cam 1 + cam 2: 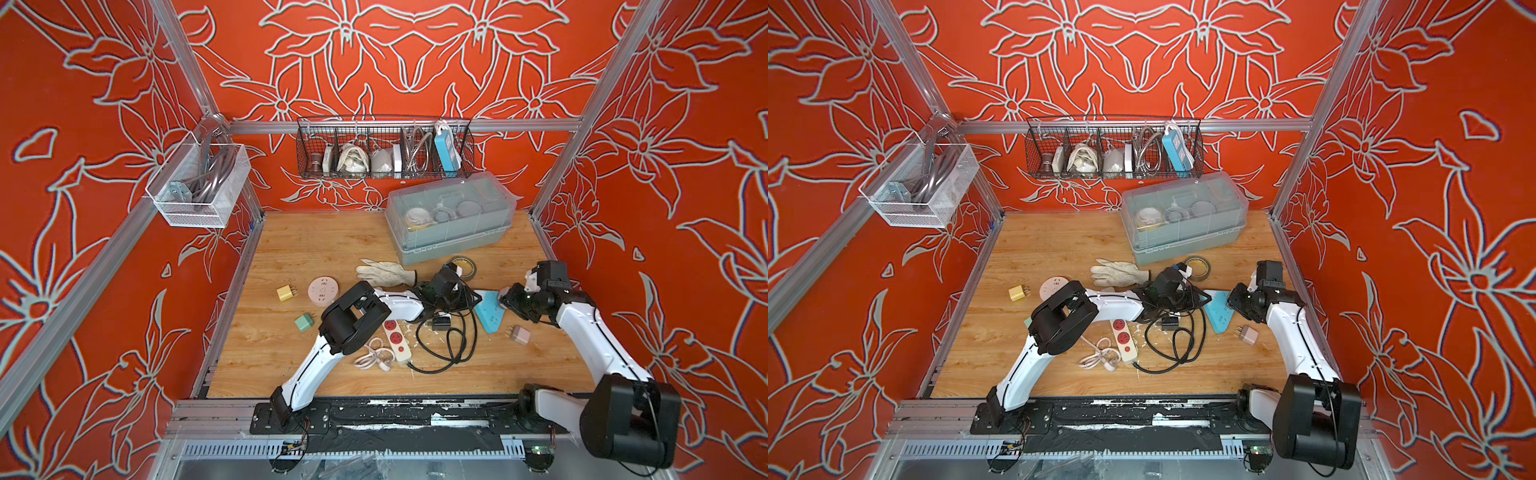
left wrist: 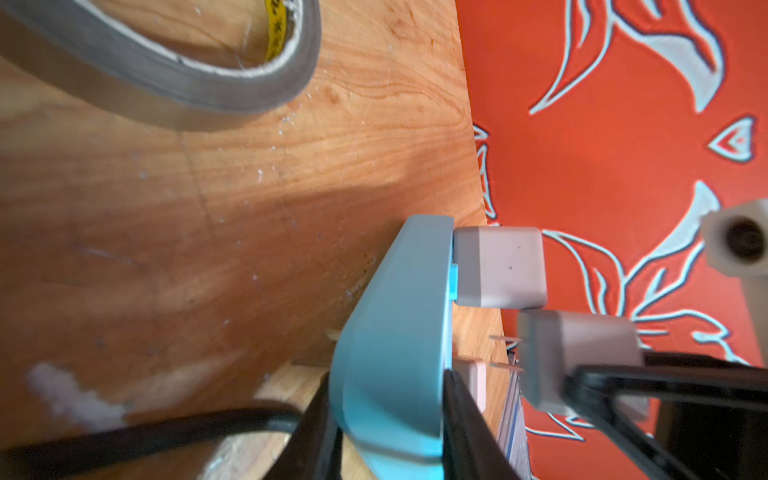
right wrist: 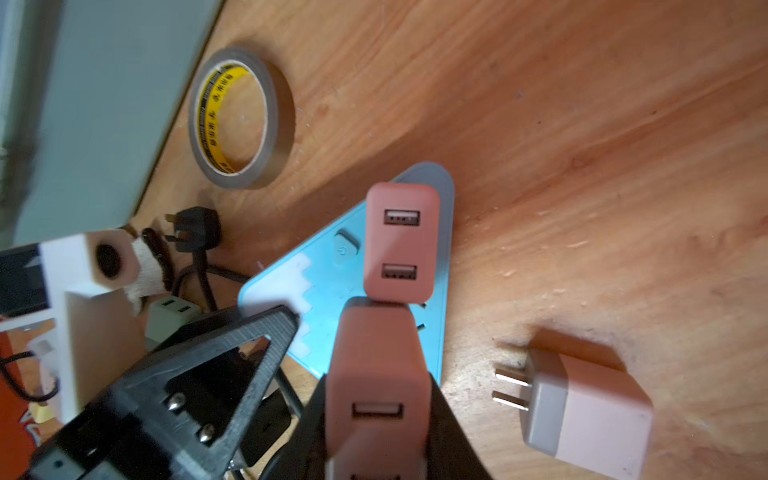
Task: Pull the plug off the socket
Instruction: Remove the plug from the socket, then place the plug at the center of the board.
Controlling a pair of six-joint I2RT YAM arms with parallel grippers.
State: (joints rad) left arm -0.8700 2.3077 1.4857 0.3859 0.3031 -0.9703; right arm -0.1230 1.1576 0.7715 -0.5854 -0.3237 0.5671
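- Step in hand: the pull looks finished for 1 plug. The pinkish plug sits in the right gripper, whose jaws are closed tight on its 2 sides. In the left wrist view its 2 prongs show bare, just clear of the socket face.
- The left gripper is nearly closed, clamped across the thickness of the blue triangular socket at its left corner, steadying it.
- The socket lies on the table, right of centre between the 2 grippers, on the near side of the tape roll. A loose adapter lies to its near right.
- A 2nd plug, the same colour with 2 USB ports facing up, is still seated at the socket's far corner. It is just beside the held one — possibly touching.
- Next move, as I judge it: lift the held plug away without knocking that neighbour, with the socket steadied, then set it down — after which the 2nd plug may need pulling.
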